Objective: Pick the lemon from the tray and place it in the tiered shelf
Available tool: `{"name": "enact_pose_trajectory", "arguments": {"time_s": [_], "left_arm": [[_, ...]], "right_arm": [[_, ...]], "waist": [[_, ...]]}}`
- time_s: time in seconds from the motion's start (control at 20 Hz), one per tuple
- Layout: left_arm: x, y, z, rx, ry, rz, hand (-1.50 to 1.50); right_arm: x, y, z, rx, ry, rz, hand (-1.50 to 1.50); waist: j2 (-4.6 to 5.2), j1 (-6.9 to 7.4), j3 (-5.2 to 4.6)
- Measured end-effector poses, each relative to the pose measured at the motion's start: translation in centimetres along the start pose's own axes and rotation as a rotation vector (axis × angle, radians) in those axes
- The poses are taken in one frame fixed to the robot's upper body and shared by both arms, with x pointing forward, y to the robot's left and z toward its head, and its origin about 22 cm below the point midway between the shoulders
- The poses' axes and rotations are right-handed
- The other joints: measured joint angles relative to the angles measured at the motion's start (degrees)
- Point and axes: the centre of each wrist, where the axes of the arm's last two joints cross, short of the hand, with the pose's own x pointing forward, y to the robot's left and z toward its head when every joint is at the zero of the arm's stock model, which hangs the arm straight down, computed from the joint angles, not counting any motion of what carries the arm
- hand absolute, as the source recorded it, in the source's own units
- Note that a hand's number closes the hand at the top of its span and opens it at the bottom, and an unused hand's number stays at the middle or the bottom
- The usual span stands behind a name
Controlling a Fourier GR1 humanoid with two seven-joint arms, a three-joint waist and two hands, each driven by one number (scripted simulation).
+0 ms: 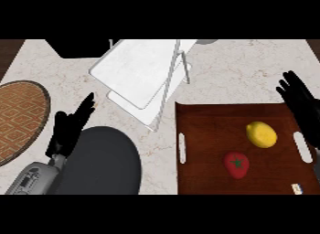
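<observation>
Note that the lemon [261, 134] lies ungrasped on the tray [210, 114] beside a tomato [236, 164], while the right robot hand [310, 113], fingers released, stands just beside it, and the left robot hand [69, 130] rests open, so the shelf [146, 73] receives nothing yet.

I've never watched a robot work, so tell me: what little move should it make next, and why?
Probably bring the right hand inward over the lemon. That hand is open beside the tray, holding nothing, and the lemon lies untouched next to a tomato.
</observation>
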Motion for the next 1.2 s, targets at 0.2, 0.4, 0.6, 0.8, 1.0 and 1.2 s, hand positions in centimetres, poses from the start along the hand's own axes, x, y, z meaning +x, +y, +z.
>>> {"name": "enact_pose_trajectory", "arguments": {"time_s": [0.2, 0.4, 0.6, 0.8, 1.0, 1.2], "left_arm": [[-0.6, -0.1, 0.3, 0.009, -0.008, -0.033, 0.0], [-1.4, 0.2, 1.1, 0.007, -0.015, -0.04, 0.0], [-2.6, 0.1, 2.0, -0.016, -0.022, -0.031, 0.0], [-2.9, 0.0, 2.1, -0.025, -0.017, -0.022, 0.0], [-3.1, -0.2, 2.5, -0.028, -0.015, -0.028, 0.0], [-3.2, -0.2, 2.7, -0.016, -0.004, -0.021, 0.0]], "right_arm": [[-0.3, -5.0, 0.9, -0.077, -0.086, 0.052, -1.5], [0.4, -11.0, 3.2, -0.239, -0.121, 0.282, 1.5], [-3.2, -12.6, 3.7, -0.284, -0.158, 0.149, -1.5], [-4.2, -12.9, 3.6, -0.137, -0.263, 0.057, -1.5], [-4.1, -13.6, 3.8, 0.003, -0.335, 0.079, -1.5], [-2.0, -13.4, 4.1, 0.14, -0.299, 0.178, -1.5]], "waist": [[-0.12, 0.55, -1.13], [-0.02, 0.85, -1.64], [0.06, 1.94, -1.63], [-0.04, 1.84, -1.66], [-0.22, 1.57, -1.76], [-0.48, 0.82, -1.89]]}}
